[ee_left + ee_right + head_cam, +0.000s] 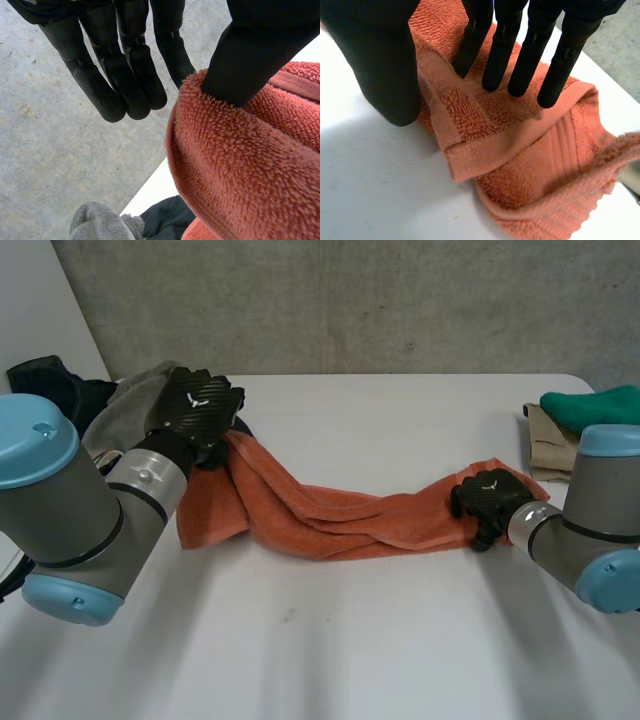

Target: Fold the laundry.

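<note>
Orange towel (330,520) lies on counter (400,410) as twisted, rope-like band, strung between both hands. Left hand (200,405) raised at one end: thick terry fold pinched between thumb and index finger, other fingers (125,85) straight, clear of cloth. Right hand (490,498) low on other end, straight fingertips (520,75) pressing flat-woven hem down. I judge that as anchor, so I can stretch band flat.

Lab setup, by the look of it — bare concrete wall (380,300), plain white table (330,640), robot arms (60,510) over it.
</note>
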Robot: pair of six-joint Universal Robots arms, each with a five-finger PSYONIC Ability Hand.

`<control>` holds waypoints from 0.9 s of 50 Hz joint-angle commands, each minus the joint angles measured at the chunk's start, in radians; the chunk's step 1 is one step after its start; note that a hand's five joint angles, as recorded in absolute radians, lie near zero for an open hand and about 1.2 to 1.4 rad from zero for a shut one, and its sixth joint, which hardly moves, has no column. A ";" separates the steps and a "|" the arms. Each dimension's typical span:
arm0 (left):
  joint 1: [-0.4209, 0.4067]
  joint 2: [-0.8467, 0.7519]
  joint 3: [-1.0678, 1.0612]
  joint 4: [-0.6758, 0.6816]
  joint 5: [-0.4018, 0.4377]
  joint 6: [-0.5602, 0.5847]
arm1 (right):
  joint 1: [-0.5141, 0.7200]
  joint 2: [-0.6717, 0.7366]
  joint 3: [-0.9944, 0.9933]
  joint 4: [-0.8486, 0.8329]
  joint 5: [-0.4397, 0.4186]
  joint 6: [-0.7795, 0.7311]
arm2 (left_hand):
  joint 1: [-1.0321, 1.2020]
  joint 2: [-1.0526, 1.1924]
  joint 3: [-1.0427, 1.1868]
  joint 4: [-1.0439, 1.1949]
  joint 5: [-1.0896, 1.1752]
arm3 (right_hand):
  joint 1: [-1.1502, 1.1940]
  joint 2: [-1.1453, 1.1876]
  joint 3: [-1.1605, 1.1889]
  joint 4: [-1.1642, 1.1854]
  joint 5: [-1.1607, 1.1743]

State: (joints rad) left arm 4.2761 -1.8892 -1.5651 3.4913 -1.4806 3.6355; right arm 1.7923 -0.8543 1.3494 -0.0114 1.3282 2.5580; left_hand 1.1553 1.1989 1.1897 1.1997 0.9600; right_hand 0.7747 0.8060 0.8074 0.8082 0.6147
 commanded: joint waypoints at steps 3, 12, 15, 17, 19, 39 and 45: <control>0.007 0.008 -0.001 0.000 0.000 0.000 | -0.007 0.017 -0.047 -0.018 -0.003 -0.002 | 0.241 0.197 0.207 0.197 0.262 | 0.471 0.439 0.438 0.437 0.456; 0.041 -0.059 0.069 -0.011 0.010 0.028 | -0.010 -0.012 -0.206 0.083 -0.023 -0.064 | 0.241 0.197 0.207 0.197 0.262 | 0.622 0.590 0.589 0.588 0.607; 0.067 -0.096 0.131 -0.044 0.025 0.066 | -0.017 -0.037 -0.297 0.145 -0.027 -0.087 | 0.241 0.197 0.207 0.197 0.262 | 0.622 0.590 0.589 0.588 0.607; 0.079 -0.100 0.171 -0.070 0.029 0.083 | -0.025 -0.060 -0.343 0.175 -0.029 -0.082 | 0.241 0.197 0.207 0.197 0.262 | 0.622 0.590 0.589 0.588 0.607; 0.093 -0.085 0.229 -0.126 0.034 0.097 | -0.033 -0.109 -0.398 0.229 -0.029 -0.053 | 0.241 0.197 0.207 0.197 0.262 | 0.622 0.590 0.589 0.588 0.607; 0.194 -0.042 0.389 -0.877 0.149 0.118 | -0.116 -0.111 -0.578 1.141 -0.089 -0.348 | 0.241 0.197 0.207 0.197 0.262 | 0.622 0.590 0.589 0.588 0.607; 0.179 -0.284 0.557 -0.856 0.082 0.141 | -0.054 0.020 -0.600 0.932 -0.038 -0.303 | 0.241 0.197 0.207 0.197 0.262 | 0.622 0.590 0.589 0.588 0.607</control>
State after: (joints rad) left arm 4.4646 -1.9455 -1.1535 2.6223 -1.3465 3.7495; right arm 1.6784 -0.9537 0.7580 1.1219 1.2403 2.2254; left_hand 1.1553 1.1992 1.1905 1.1999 0.9600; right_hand 1.0993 1.1739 1.1850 1.1917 0.9971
